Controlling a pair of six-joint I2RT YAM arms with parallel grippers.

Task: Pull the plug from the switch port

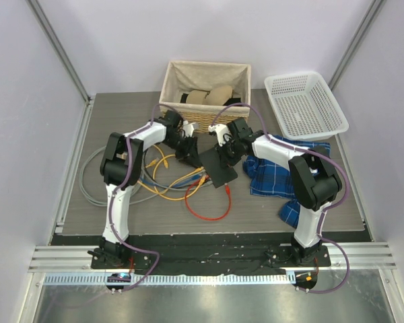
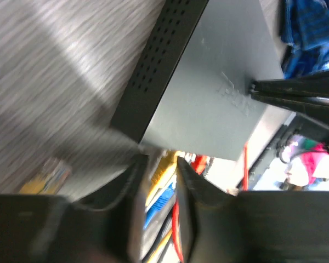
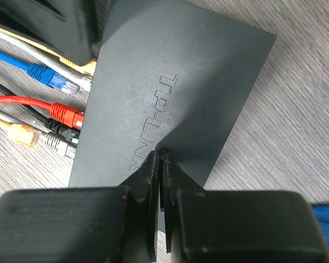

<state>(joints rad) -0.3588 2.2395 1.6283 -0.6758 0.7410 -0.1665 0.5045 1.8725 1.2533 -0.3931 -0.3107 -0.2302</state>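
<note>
Two grippers meet the flat black rectangular switch [image 1: 219,168] lying at the centre of the grey table [image 1: 114,111]. Right gripper [image 3: 160,159] jaws are clenched, tips resting on the switch top. Left gripper [image 2: 160,164] jaws flank a yellow plug [image 3: 89,67] at the socket edge; whether they grasp it cannot be told.

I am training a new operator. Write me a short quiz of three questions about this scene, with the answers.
1. True or false: the right tool touches the top of the switch with its fingers together.
2. In the right wrist view, which plug lies just below the blue plug? A) red B) green C) white
3. How many baskets stand at the far side of the table?

Key: 1 true. 2 A, the red plug. 3 two: the wicker basket and the white plastic basket.
</note>
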